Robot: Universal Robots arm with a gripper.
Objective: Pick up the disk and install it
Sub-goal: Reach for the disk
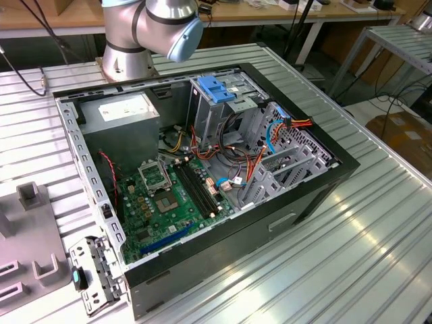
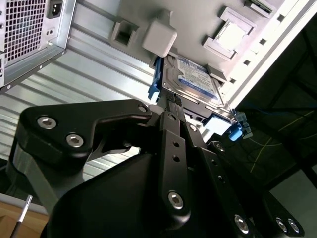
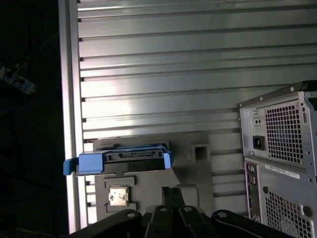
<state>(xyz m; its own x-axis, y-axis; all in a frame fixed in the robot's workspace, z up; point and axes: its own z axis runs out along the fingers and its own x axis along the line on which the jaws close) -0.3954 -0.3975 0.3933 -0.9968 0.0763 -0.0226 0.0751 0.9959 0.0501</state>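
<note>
First wrist view: hand (image 3: 172, 191) closed, empty

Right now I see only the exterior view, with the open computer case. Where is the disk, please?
Observer: In the second wrist view the disk stands on edge, label to the side, in a grey holder plate, outside the case.
Operator: Is anything fitted on it?
Observer: Yes, the first wrist view shows blue rails on both sides.
Operator: And how near are we?
Observer: The gripper is close by the disk; whether it touches, I cannot tell.
</note>
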